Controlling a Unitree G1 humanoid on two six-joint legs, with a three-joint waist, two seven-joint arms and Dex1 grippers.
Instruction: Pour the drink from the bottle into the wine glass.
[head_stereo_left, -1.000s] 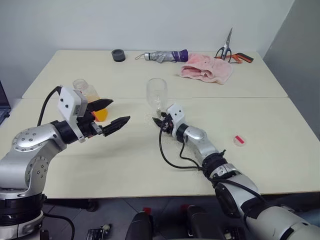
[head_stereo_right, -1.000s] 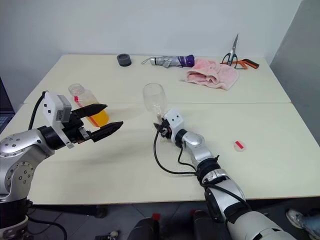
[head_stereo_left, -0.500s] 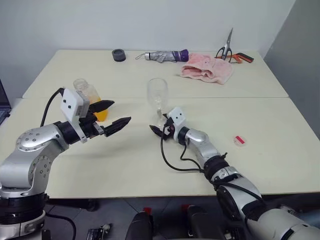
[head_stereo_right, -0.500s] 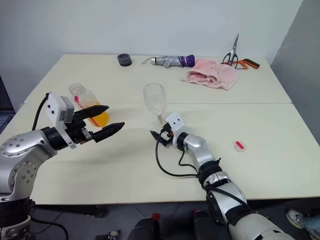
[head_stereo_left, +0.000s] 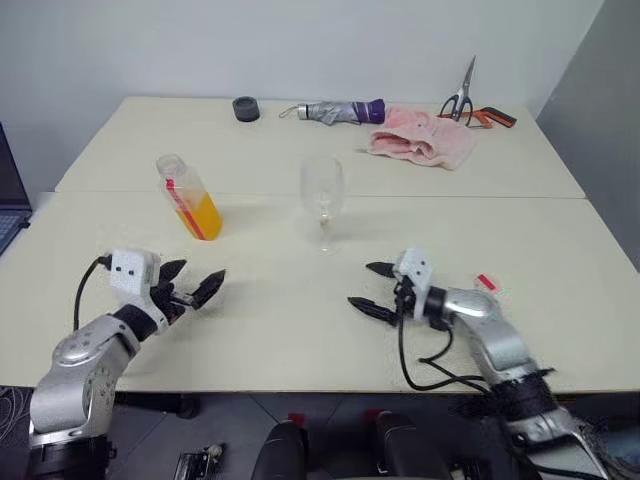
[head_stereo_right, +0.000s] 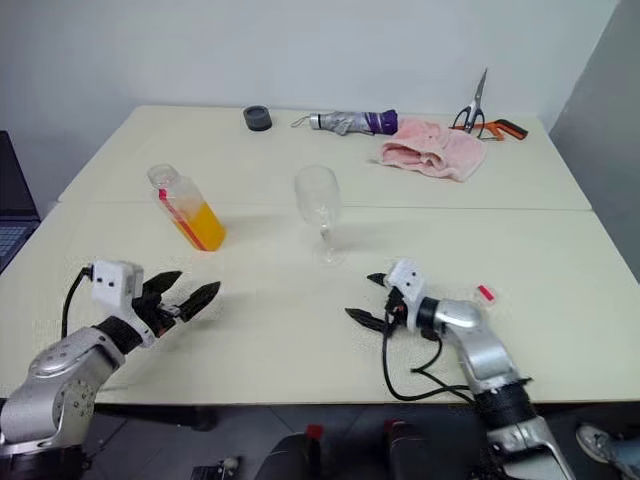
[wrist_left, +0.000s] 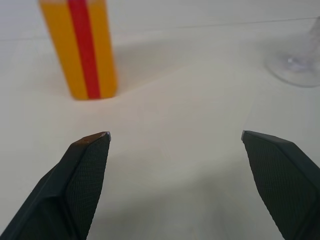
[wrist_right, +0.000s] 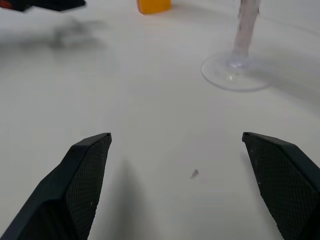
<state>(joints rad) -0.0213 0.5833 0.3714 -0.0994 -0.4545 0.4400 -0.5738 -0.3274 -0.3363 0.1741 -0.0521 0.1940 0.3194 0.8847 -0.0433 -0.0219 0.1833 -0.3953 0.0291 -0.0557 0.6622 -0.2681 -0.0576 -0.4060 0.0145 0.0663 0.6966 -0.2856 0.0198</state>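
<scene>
Bottle count: one bottle (head_stereo_left: 186, 197), uncapped, standing upright on the table (head_stereo_left: 270, 330) toward the robot's left.
Drink: orange liquid (head_stereo_left: 203, 216) fills roughly the lower half of the bottle.
Wine glass count: one wine glass (head_stereo_left: 323, 201), upright, near the table centre, to the right of the bottle and well apart from it; its contents cannot be made out.
Gripper count: two, both low over the near part of the table.
Left gripper (head_stereo_left: 192, 284): fingers spread wide, nothing between them; positioned nearer the robot than the bottle, not touching it.
Right gripper (head_stereo_left: 372, 288): fingers spread wide, nothing held; nearer the robot than the glass foot and apart from it.
Small red-and-white item (head_stereo_left: 486, 283): one, lying flat just beyond the right forearm; too small to identify.
Far edge items: one dark round object (head_stereo_left: 245, 108), one folded umbrella (head_stereo_left: 332, 111), one pink cloth (head_stereo_left: 422, 139), one pair of scissors (head_stereo_left: 461, 96), one orange-handled tool (head_stereo_left: 494, 117).
Cut off, left wrist view: bottle (wrist_left: 80, 47) shown only in its lower half; glass foot (wrist_left: 295, 67) partly out of frame.
Cut off, right wrist view: glass stem and foot (wrist_right: 239, 72) visible, bowl out of frame; bottle base (wrist_right: 153, 5) just visible.
</scene>
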